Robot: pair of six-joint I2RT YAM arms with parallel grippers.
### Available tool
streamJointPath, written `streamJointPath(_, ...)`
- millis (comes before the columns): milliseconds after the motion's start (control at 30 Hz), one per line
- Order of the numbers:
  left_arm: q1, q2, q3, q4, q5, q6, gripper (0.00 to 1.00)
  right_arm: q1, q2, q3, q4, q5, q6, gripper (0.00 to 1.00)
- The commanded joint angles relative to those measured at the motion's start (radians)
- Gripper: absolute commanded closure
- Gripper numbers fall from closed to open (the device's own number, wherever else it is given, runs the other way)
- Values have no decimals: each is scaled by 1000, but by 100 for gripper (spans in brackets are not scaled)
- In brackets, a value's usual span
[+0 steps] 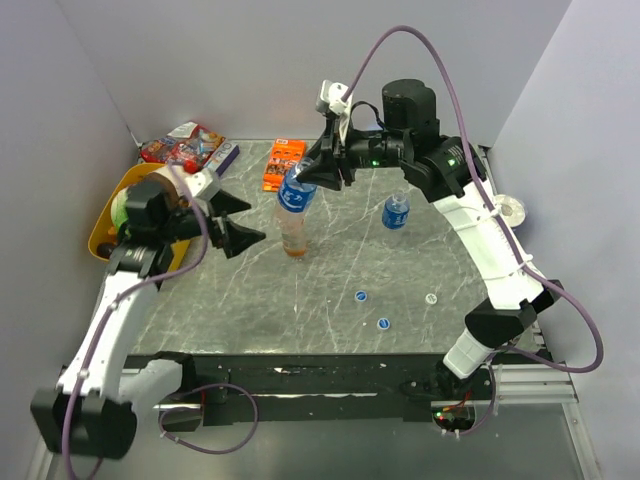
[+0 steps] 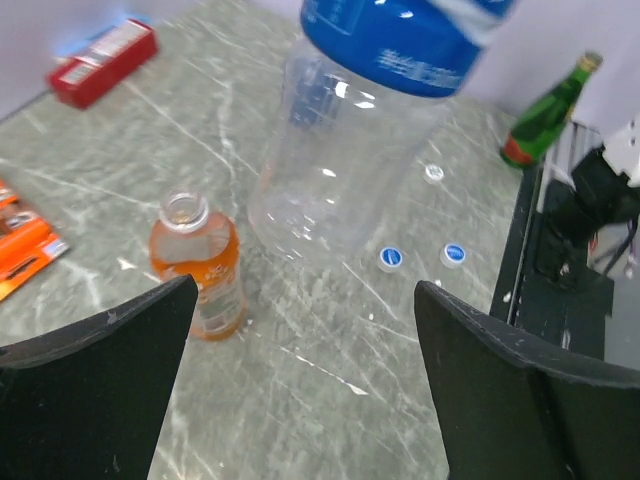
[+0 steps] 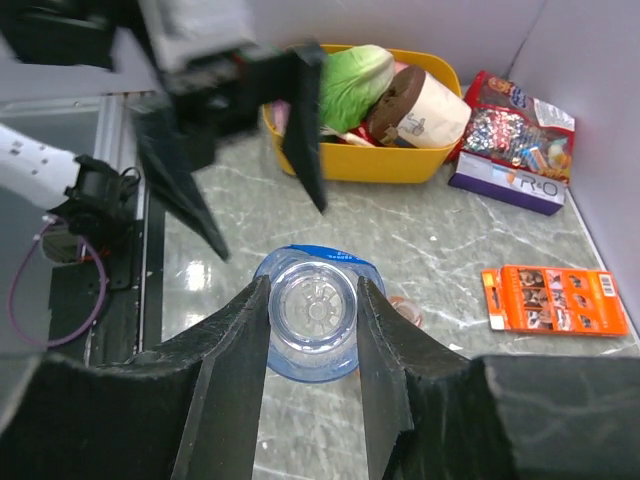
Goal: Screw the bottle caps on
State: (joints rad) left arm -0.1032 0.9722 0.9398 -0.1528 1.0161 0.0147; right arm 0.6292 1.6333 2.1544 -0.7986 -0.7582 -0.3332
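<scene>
The right gripper (image 3: 312, 300) pinches the blue-label bottle (image 3: 313, 312) between its two black fingers (image 3: 225, 380), one on each side of the body. In the right wrist view the bottle is seen end-on in the middle of the frame: a round clear end with a spoked moulding, and a rim of blue label showing behind it. In the top view it hangs off the table (image 1: 330, 265), left of centre in the upper half. In the left wrist view its blue label with white print fills the top centre, and the clear, empty body swells out below it.

Directly below it in the top view stands the orange-banded bottle (image 1: 294, 238). It is upright, its neck open and uncapped, with an orange band round its upper part.

The left gripper (image 1: 240, 225) is spread wide and grips nothing. It sits just left of the orange-banded bottle, pointing toward the right of the frame.

A second blue-label bottle (image 1: 396, 212) stands upright right of centre, apart from the other two. Lower in the frame the caps lie loose on the table: an upper blue cap (image 1: 360, 296), a lower blue cap (image 1: 383, 323) and a whitish cap (image 1: 431, 298) to their right. All three are small flat discs, and the blue ones have a pale mark on top.

At the far left edge is a yellow basket (image 1: 103, 228). An orange box (image 1: 283, 163) and snack packets (image 1: 185, 148) lie along the upper left.
</scene>
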Motion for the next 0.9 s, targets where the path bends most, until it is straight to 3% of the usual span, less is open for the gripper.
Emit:
streamJointPath(0,-99,74,91,96,76,134,4,-8,-29,-8,-11,-49,-4,100)
streamJointPath(200,-199,125,82,176,18,136,4,-8,11,62,9,-101,65,100)
streamJointPath(600,-280,204,83,302,-5,93,1,0,8,55,30,-124,89,100)
streamJointPath(867,-282,203,91,275,-5,110,23,7,3,30,22,-90,74,100)
